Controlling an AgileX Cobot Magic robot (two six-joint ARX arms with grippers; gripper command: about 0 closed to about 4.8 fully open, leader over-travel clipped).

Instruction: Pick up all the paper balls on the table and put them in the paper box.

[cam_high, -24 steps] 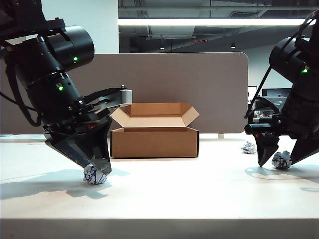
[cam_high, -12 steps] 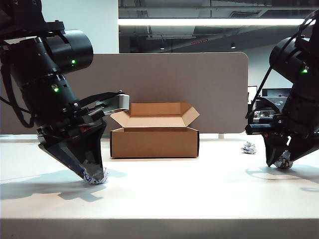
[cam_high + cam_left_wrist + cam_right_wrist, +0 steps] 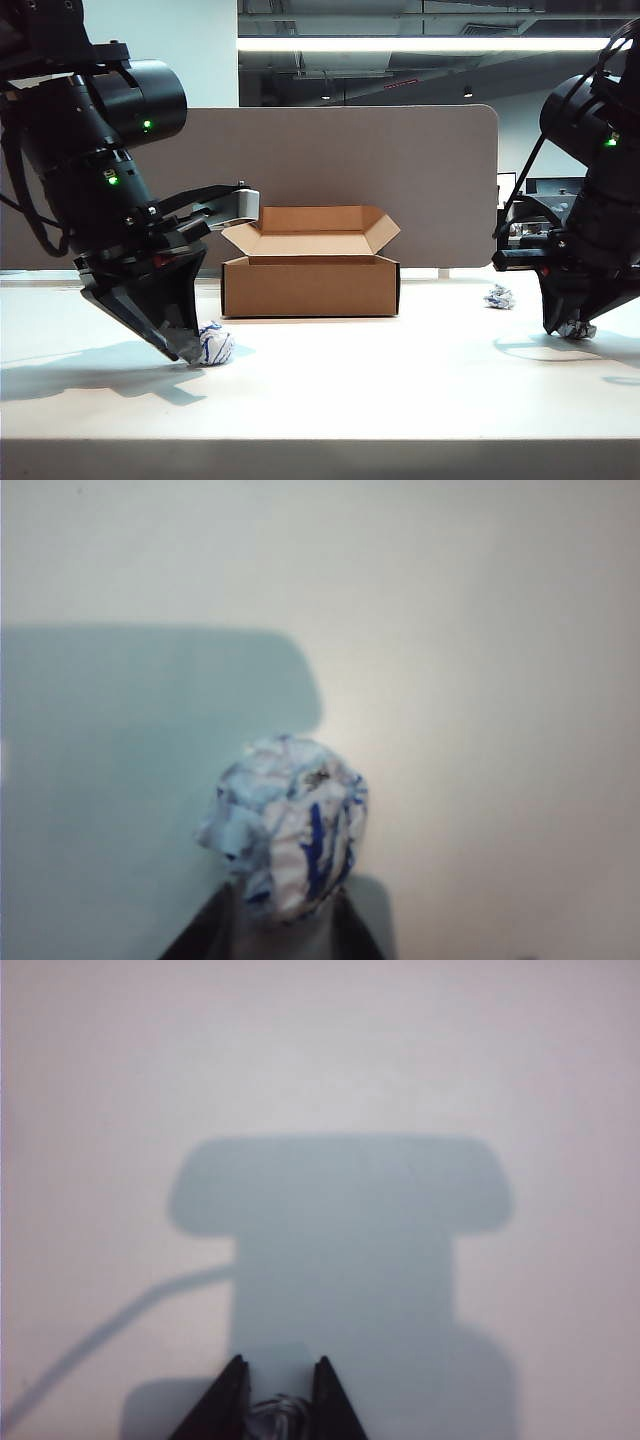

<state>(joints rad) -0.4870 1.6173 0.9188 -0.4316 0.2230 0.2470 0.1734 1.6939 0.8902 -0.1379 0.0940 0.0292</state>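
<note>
On the tabletop (image 3: 400,380), only the right hand pinches a paper ball — left hand (image 3: 190,350) just touches the left ball (image 3: 213,343) — third ball (image 3: 498,296) lies beside the box (image 3: 310,270).

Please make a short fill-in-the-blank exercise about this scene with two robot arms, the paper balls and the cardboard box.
1. The number of paper balls visible on the table is ____.
2. The left end effector touches a paper ball marked with ____ ink.
3. The flaps of the paper box are ____.
4. The free paper ball lies nearer the ____ end effector, which pinches another paper ball.

Missing words: three; blue; open; right
</note>
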